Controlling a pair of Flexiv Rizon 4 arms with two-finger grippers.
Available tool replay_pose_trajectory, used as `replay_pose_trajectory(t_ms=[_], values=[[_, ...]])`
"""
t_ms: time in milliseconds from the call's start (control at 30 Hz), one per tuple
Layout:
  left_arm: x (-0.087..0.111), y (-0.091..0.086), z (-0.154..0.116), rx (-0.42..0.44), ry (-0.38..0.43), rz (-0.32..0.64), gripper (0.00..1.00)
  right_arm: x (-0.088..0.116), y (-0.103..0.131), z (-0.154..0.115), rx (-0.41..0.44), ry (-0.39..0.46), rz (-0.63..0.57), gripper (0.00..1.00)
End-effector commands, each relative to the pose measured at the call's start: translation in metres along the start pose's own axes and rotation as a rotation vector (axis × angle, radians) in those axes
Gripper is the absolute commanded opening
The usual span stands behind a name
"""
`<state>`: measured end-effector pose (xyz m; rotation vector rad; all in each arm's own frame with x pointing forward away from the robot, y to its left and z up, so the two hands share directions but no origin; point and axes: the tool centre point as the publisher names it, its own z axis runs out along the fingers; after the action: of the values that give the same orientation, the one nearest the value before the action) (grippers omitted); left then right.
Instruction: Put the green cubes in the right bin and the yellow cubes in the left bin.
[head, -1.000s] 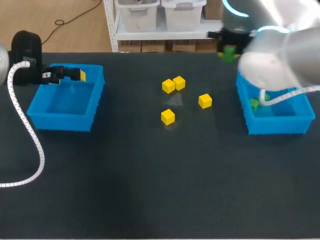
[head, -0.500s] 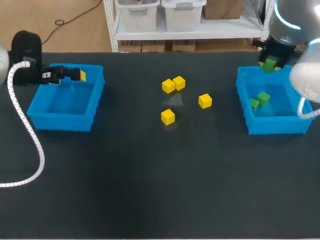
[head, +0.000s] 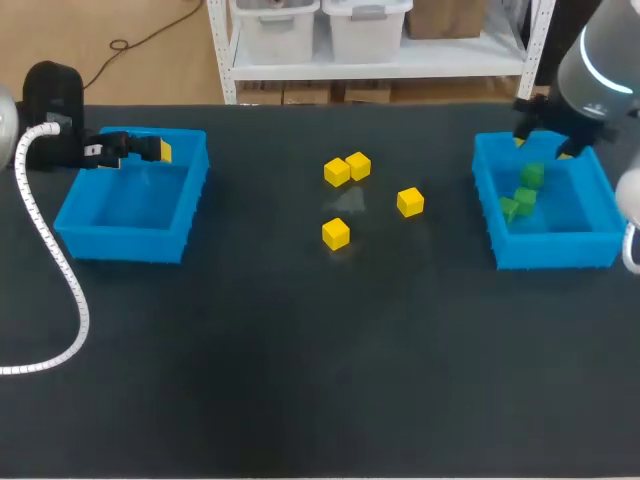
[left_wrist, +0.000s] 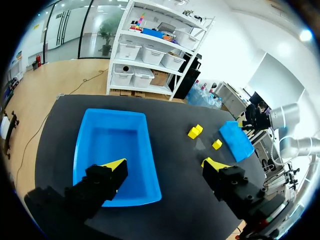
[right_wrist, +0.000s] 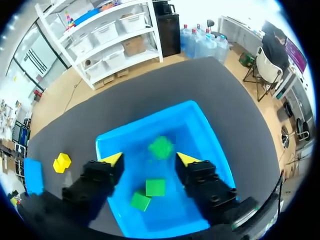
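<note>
R gripper (right_wrist: 149, 159) hangs over the right bin (right_wrist: 207, 142), fingers spread, gripping nothing — a drop-off pose, prob. Green cube (right_wrist: 161, 148) lies ahead of the gap betw. its tips, in the bin, blurred; no long axis, faces seem off-square to the walls. L gripper (left_wrist: 164, 163), also spread and empty, hovers over the left bin (left_wrist: 112, 142).

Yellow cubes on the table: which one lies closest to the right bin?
The lone cube, standing apart, is closest to the right bin; the close pair and the fourth cube lie farther left.
</note>
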<state>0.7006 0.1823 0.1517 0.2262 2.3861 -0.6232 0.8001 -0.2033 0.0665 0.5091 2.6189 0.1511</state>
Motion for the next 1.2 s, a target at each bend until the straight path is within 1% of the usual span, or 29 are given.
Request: replay_pose_trajectory(t_ms=[33, 733, 767, 833, 900, 967, 1000, 1033, 1067, 1100, 1167, 1200], values=[[0.001, 0.002, 0.000, 0.009, -0.006, 0.002, 1.00, 0.009, 0.002, 0.002, -0.014, -0.063, -0.034, 1.00], [0.001, 0.002, 0.000, 0.009, -0.006, 0.002, 1.00, 0.009, 0.002, 0.002, -0.014, -0.063, -0.034, 1.00], [-0.006, -0.001, 0.000, 0.014, -0.003, 0.016, 1.00, 0.009, 0.002, 0.002, -0.014, -0.063, -0.034, 1.00], [-0.016, -0.011, 0.003, 0.011, 0.034, 0.042, 1.00, 0.009, 0.002, 0.002, -0.014, -0.063, -0.034, 1.00], [-0.030, -0.031, 0.011, 0.003, 0.087, 0.090, 1.00, 0.009, 0.002, 0.002, -0.014, -0.063, -0.034, 1.00], [-0.038, -0.049, 0.021, -0.017, 0.138, 0.128, 1.00, 0.009, 0.002, 0.002, -0.014, -0.063, -0.034, 1.00], [-0.042, -0.060, 0.026, 0.009, 0.160, 0.162, 1.00, 0.009, 0.002, 0.002, -0.014, -0.063, -0.034, 1.00], [-0.043, -0.066, 0.030, 0.024, 0.172, 0.179, 1.00, 0.009, 0.002, 0.002, -0.014, -0.063, -0.034, 1.00], [-0.046, -0.079, 0.038, 0.047, 0.189, 0.215, 1.00, 0.009, 0.002, 0.002, -0.014, -0.063, -0.034, 1.00], [-0.046, -0.088, 0.045, 0.056, 0.209, 0.252, 1.00, 0.009, 0.002, 0.002, -0.014, -0.063, -0.034, 1.00], [-0.043, -0.101, 0.058, 0.047, 0.247, 0.290, 1.00, 0.009, 0.002, 0.002, -0.014, -0.063, -0.034, 1.00], [-0.041, -0.108, 0.065, 0.029, 0.265, 0.329, 1.00, 0.009, 0.002, 0.002, -0.014, -0.063, -0.034, 1.00]])
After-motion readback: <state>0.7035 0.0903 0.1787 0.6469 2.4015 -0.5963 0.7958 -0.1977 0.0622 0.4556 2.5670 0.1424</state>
